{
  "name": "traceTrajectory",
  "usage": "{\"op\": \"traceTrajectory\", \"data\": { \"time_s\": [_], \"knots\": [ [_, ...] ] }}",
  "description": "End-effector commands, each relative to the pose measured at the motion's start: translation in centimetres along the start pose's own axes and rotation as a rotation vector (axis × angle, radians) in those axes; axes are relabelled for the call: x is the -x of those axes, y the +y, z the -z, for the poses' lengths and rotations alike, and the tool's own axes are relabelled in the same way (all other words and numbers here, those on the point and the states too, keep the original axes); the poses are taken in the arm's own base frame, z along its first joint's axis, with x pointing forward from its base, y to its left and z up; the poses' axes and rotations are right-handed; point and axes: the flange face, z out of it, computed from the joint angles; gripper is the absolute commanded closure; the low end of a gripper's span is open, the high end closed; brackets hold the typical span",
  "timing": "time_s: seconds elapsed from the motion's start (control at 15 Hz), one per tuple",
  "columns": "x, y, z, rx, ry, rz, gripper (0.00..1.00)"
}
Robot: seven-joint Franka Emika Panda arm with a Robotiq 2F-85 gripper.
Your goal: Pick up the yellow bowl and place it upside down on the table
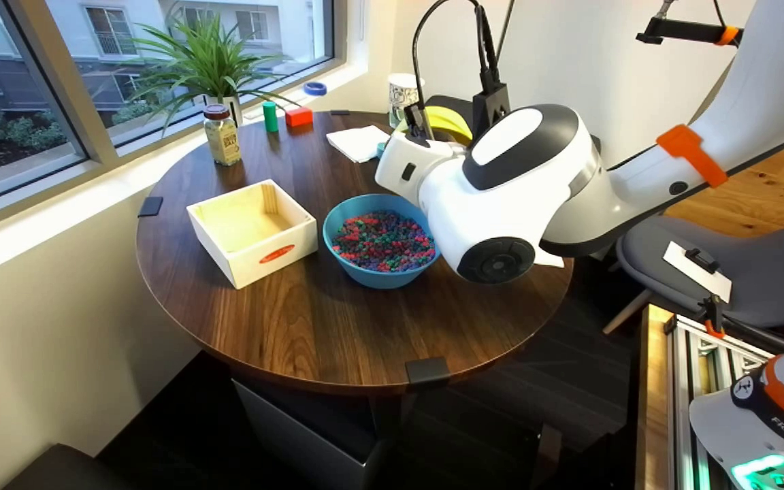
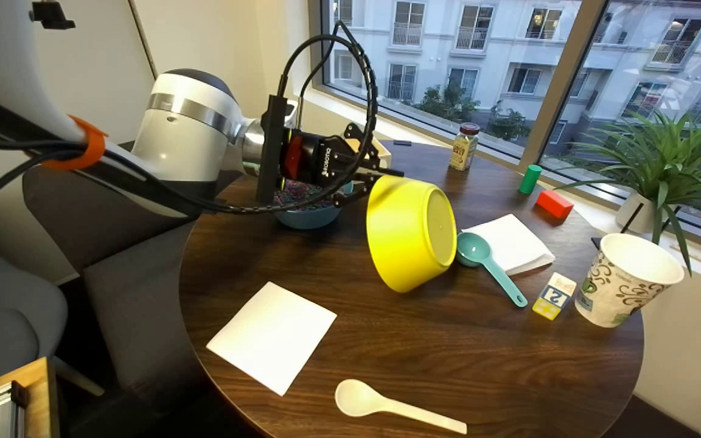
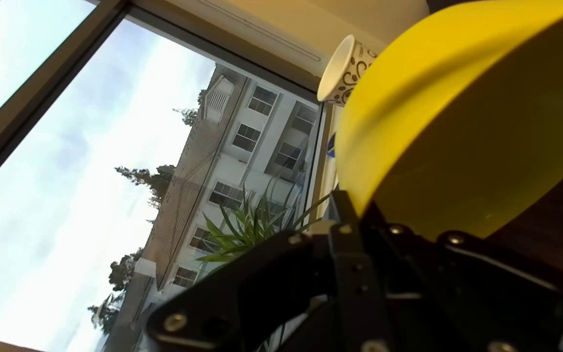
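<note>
The yellow bowl (image 2: 396, 234) is tilted on its side in the air above the round dark-brown table (image 2: 448, 359). In that exterior view its base faces right and its opening faces my gripper (image 2: 386, 175). My gripper is shut on the bowl's rim. In the wrist view the bowl (image 3: 408, 98) fills the upper right, with its rim between the fingertips (image 3: 357, 208). In an exterior view the bowl (image 1: 452, 122) is mostly hidden behind the arm, and the gripper is hidden there. The table (image 1: 337, 327) also shows in that view.
A blue bowl of coloured pieces (image 1: 382, 272) stands beside a wooden box (image 1: 256, 245). Around the held bowl lie a teal scoop (image 2: 490, 267), white napkin (image 2: 512, 243), letter block (image 2: 554, 296), paper cup (image 2: 624, 286), white sheet (image 2: 272, 337) and pale spoon (image 2: 387, 401).
</note>
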Motion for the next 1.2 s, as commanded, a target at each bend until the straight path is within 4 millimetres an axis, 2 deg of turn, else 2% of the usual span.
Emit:
{"op": "traceTrajectory", "data": {
  "time_s": [0.0,0.07,0.13,0.2,0.33,0.4,0.6,0.73,0.8,0.87,0.93,1.13],
  "knots": [
    [-0.59,-0.34,0.30,0.037,-0.005,0.027,0.98],
    [-0.65,-0.35,0.34,0.034,-0.007,0.023,0.98],
    [-0.70,-0.33,0.38,0.034,-0.008,0.022,0.94],
    [-0.74,-0.29,0.41,0.033,-0.007,0.022,0.83],
    [-0.78,-0.18,0.40,0.035,-0.008,0.020,0.77],
    [-0.78,-0.09,0.40,0.036,-0.008,0.019,0.62],
    [-0.82,0.07,0.33,0.037,-0.007,0.016,0.53],
    [-0.81,0.08,0.26,0.036,-0.006,0.015,0.56],
    [-0.78,0.07,0.20,0.034,-0.006,0.016,0.49],
    [-0.74,0.08,0.11,0.031,-0.007,0.014,0.33],
    [-0.73,0.09,0.04,0.028,-0.008,0.011,0.21],
    [-0.73,0.04,-0.18,0.022,-0.007,0.006,0.01]
  ]
}}
